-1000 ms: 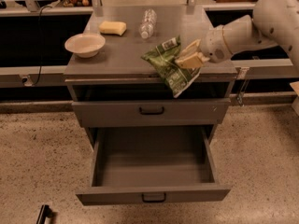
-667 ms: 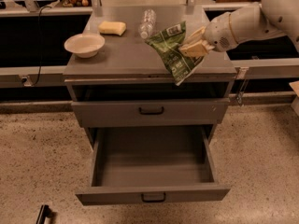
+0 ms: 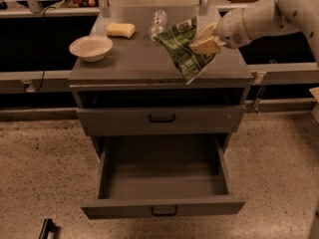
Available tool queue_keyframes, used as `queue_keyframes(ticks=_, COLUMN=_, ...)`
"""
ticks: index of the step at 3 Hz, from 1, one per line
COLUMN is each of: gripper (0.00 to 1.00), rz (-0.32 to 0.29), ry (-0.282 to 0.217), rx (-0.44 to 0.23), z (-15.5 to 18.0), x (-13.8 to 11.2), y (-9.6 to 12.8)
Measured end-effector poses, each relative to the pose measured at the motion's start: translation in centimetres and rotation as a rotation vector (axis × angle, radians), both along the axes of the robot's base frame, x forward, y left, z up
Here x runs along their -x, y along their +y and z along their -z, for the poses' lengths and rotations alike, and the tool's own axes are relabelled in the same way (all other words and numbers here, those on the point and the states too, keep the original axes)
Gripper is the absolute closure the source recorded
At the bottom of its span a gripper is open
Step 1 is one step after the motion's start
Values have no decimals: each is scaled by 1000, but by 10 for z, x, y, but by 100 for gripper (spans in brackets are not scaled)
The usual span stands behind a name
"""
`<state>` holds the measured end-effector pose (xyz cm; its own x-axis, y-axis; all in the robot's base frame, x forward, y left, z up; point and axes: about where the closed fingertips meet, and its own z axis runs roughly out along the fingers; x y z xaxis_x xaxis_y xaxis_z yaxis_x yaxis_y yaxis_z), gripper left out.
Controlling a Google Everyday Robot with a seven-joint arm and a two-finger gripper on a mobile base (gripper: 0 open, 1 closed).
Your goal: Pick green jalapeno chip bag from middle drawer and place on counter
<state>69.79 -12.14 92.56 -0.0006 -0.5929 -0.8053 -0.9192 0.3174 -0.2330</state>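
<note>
Change: since a second ago the bag [image 3: 185, 51] and the gripper [image 3: 207, 39] are lifted and carried further back over the counter [image 3: 134, 66]; the bag's lower corner, then hung past the front edge, is now seen just inside it.
Gripper: it is held above the right part of the counter, reached in from the right on a white arm [image 3: 259, 19]; its tan fingers [image 3: 203, 46] are pinched together on the bag's right edge.
Bag: it is held tilted, with the top corner near the bottle [image 3: 158, 21] and the lower corner pointed at the front edge; whether that corner is touching the counter cannot be told.
Open drawer [image 3: 164, 205]: it is pulled fully out at the bottom of the cabinet, and only its grey floor and walls are shown.
Closed drawer [image 3: 162, 117]: it is shut, with a dark handle at its middle.
Bowl [image 3: 90, 47]: it is set on the left of the counter.
Sponge [image 3: 120, 30]: it is laid behind the bowl, well apart from the bag.
</note>
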Motion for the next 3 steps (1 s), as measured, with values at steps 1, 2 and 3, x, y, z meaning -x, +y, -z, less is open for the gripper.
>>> queue_keyframes(ticks=1, gripper=100, rz=52, ry=-13, rx=-47, z=-21, x=-39, y=-1)
queue_keyframes(ticks=2, gripper=82, rz=63, ry=-43, rx=-58, z=-36, x=-42, y=-6)
queue_keyframes(ticks=3, gripper=58, rz=57, ry=-38, rx=-58, z=-33, x=-43, y=-2)
